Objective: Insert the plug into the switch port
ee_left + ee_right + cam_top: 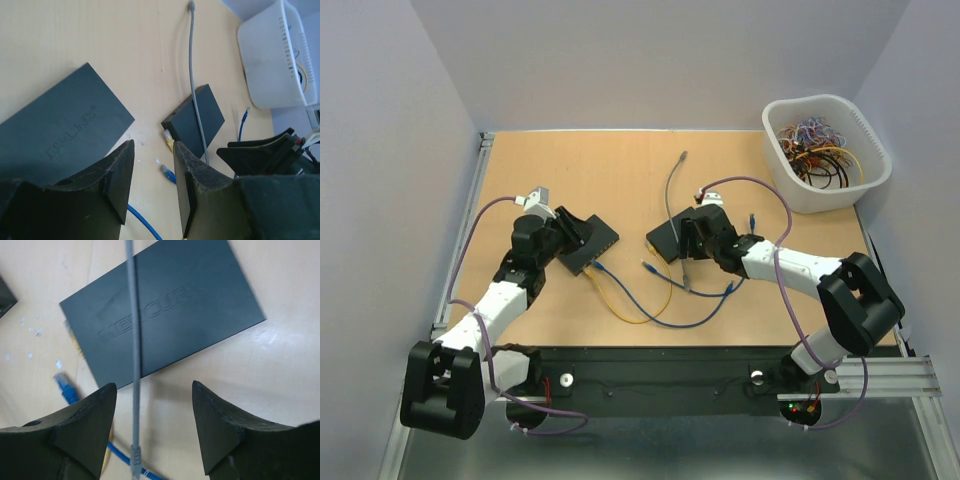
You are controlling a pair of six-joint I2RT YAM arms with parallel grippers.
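Grey moulded cable plug sits low between the right pincer's fingers, which stand wide apart and grip nothing. Its thin grey cable runs from there up across the flat black rectangular switch ahead. The left pincer is narrowly parted and empty, close beside a second black switch. The first switch's ports are hidden, and the plug's tip is blurred.

The grey cable's plug is cut by the bottom edge, and the black switch hides its ports.
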